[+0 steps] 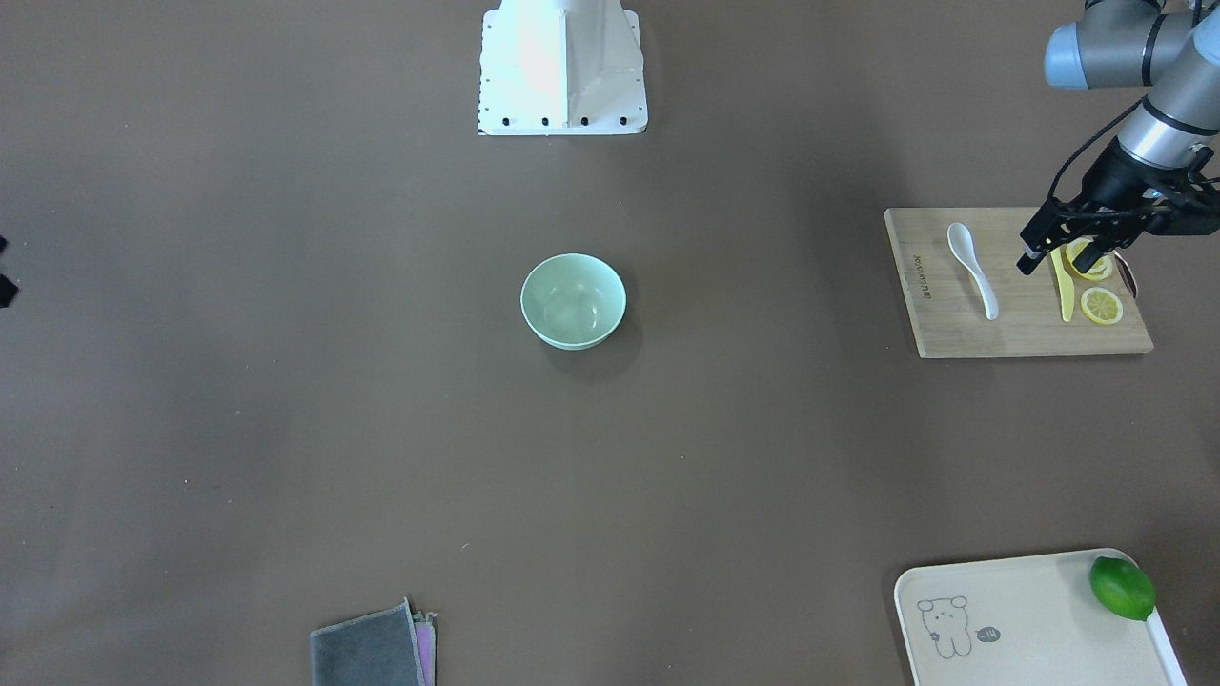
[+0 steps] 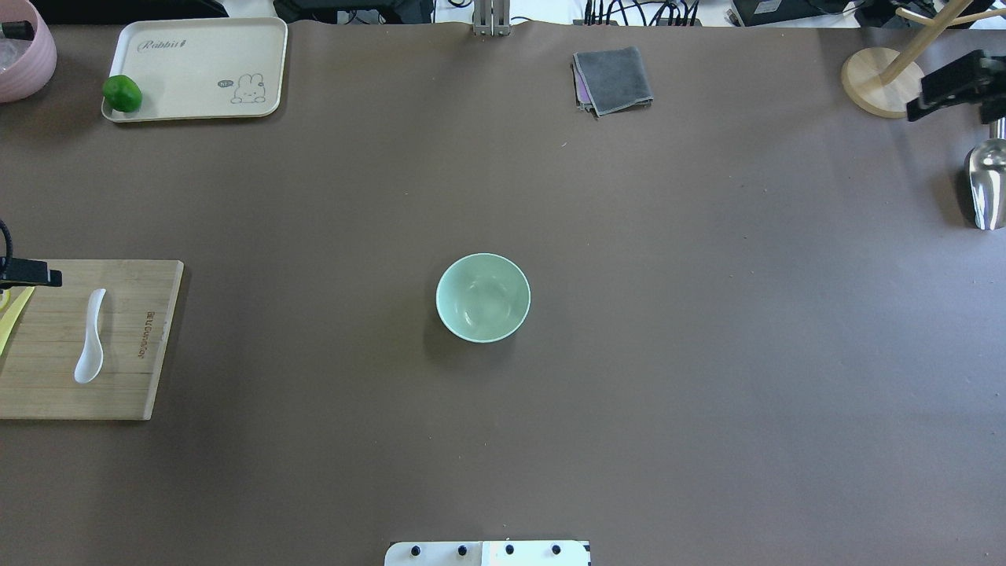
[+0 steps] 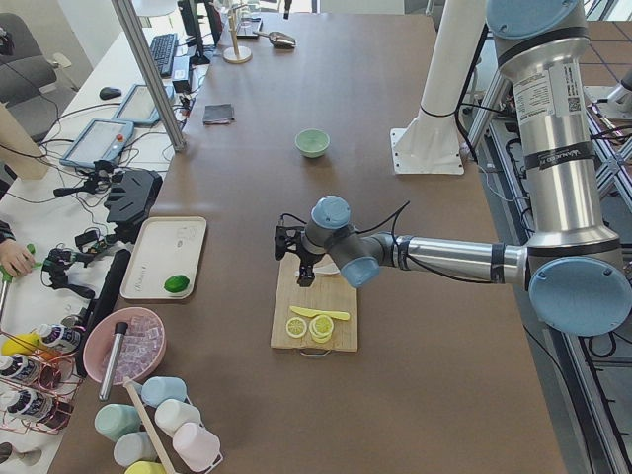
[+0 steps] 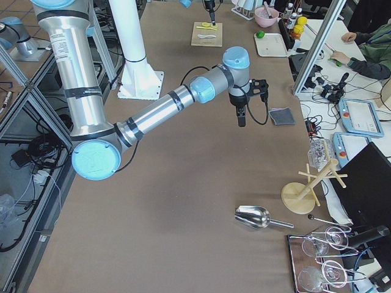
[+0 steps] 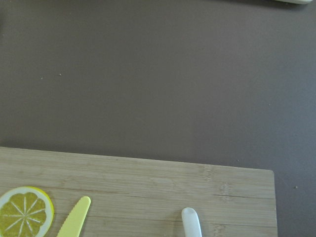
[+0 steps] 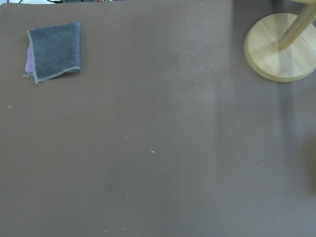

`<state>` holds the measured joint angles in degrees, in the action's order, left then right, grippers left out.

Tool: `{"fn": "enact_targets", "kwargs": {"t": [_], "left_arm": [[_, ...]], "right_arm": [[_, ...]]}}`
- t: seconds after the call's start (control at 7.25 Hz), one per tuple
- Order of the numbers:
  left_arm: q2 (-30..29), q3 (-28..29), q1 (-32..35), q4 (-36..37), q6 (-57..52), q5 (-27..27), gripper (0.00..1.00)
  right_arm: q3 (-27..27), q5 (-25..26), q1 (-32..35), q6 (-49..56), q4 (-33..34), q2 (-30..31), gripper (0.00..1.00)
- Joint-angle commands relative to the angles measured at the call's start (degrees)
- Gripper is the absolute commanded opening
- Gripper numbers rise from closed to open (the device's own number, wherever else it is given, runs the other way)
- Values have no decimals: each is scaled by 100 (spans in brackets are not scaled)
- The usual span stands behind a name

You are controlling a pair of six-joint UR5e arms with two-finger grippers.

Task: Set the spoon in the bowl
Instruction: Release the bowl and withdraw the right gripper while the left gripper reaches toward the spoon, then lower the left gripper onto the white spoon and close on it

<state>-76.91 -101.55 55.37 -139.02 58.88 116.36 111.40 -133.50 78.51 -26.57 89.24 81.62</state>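
The white spoon (image 1: 974,272) lies on a bamboo cutting board (image 1: 953,329), scoop toward the robot. In the overhead view the spoon (image 2: 90,338) is at the far left. The mint-green bowl (image 1: 573,300) stands empty at the table's middle (image 2: 482,297), far from the spoon. My left gripper (image 1: 1055,264) hovers open and empty over the board, above the yellow knife (image 1: 1065,291), beside the spoon. The left wrist view shows only the spoon's handle tip (image 5: 191,222). My right gripper (image 2: 951,82) is high at the far right edge; it is open.
Lemon slices (image 1: 1102,306) lie next to the knife. A cream tray (image 1: 1029,619) holds a lime (image 1: 1122,588). A folded grey cloth (image 2: 614,79), a wooden stand (image 2: 880,82) and a metal scoop (image 2: 986,185) are at the far side.
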Motion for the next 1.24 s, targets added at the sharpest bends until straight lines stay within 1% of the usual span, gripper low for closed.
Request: {"fn": "enact_targets", "kwargs": {"t": [0.0, 0.14, 0.28, 0.41, 0.55, 0.69, 0.83, 0.97, 1.1], "left_arm": [[-43, 4, -586, -3, 333, -489, 73], [-79, 12, -806, -3, 430, -648, 66], [-131, 187, -869, -11, 431, -667, 61], [-227, 354, -931, -12, 431, -824, 57], [-281, 468, -957, -38, 414, -825, 52], [-290, 470, -966, -29, 414, -825, 49], [-299, 470, -975, -29, 422, -825, 33], [-342, 391, -975, -29, 457, -817, 2], [-430, 190, -975, -12, 475, -773, 0]], "right_arm": [[-607, -430, 1189, 2095, 6, 643, 100], [-689, -440, 1376, 2303, -20, 784, 100], [-689, -440, 1404, 2305, -56, 872, 100], [-698, -440, 1404, 2305, -65, 882, 100], [-698, -431, 1404, 2305, -65, 926, 100], [-698, -431, 1404, 2305, -65, 935, 100], [-689, -431, 1404, 2305, -65, 935, 100], [-689, -431, 1404, 2305, -65, 935, 100], [-689, -431, 1404, 2297, -65, 944, 100]]}}
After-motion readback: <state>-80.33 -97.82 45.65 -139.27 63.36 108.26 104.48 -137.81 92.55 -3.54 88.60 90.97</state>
